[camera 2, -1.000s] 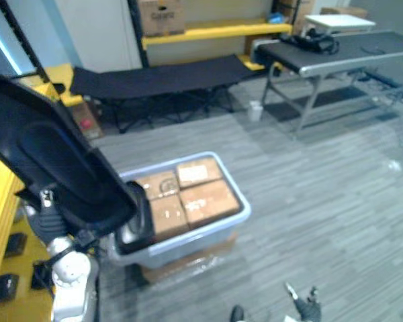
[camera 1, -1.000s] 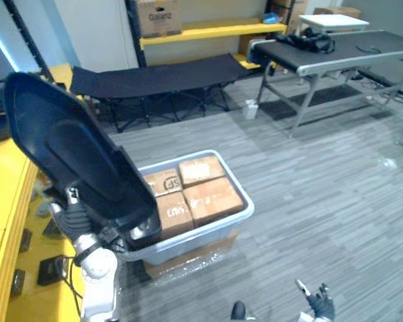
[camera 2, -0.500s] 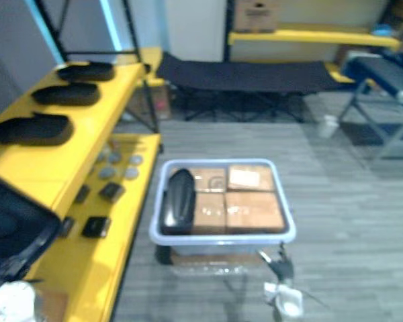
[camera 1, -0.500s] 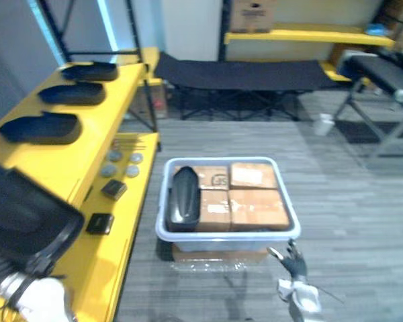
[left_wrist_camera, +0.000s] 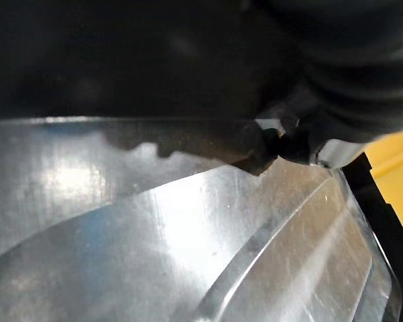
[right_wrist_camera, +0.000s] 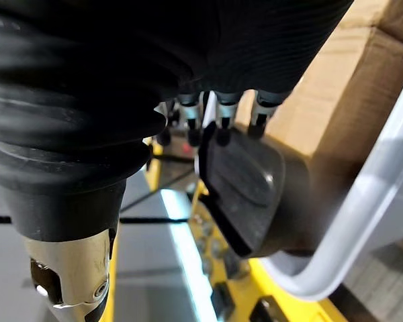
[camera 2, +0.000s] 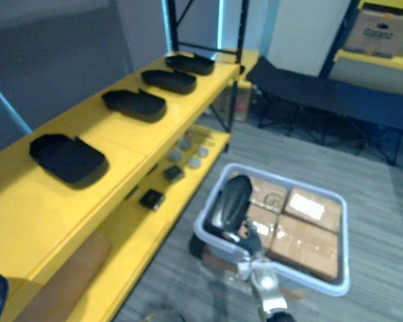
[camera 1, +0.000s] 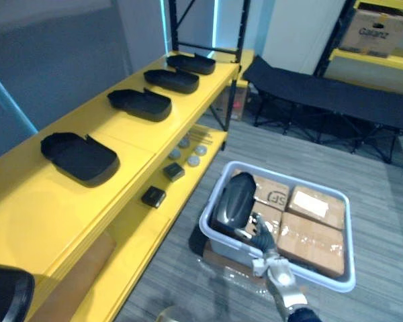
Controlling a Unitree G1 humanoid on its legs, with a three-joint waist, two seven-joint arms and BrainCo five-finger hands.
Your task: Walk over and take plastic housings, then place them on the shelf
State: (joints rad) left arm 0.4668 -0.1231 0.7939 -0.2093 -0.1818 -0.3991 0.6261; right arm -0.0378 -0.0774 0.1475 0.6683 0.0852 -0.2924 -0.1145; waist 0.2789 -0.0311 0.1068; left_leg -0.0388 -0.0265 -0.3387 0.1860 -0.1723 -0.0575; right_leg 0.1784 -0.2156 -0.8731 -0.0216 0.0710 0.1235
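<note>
A black plastic housing (camera 1: 232,201) lies at the left end of a white bin (camera 1: 292,180) on the floor. My right hand (camera 1: 263,236) is open just in front of it; in the right wrist view its straight fingers (right_wrist_camera: 217,111) reach the housing's (right_wrist_camera: 245,181) top edge. A second black housing (camera 1: 5,300) shows as a corner at the lower left, with my left hand (left_wrist_camera: 336,80) shut on it; its glossy surface (left_wrist_camera: 154,255) lies close under that hand. Several more black housings (camera 1: 79,156) sit in a row on the yellow shelf (camera 1: 40,215).
Cardboard boxes (camera 1: 309,231) take up the rest of the bin. Small dark parts (camera 1: 153,196) lie on the shelf's lower level. A black cot (camera 1: 322,100) stands behind the bin, and a cardboard box (camera 1: 379,30) sits on a far yellow rack.
The camera has swung left, so the yellow shelf now runs across the view. My right hand has come up to the housing in the bin. The held housing now shows in the lower left corner.
</note>
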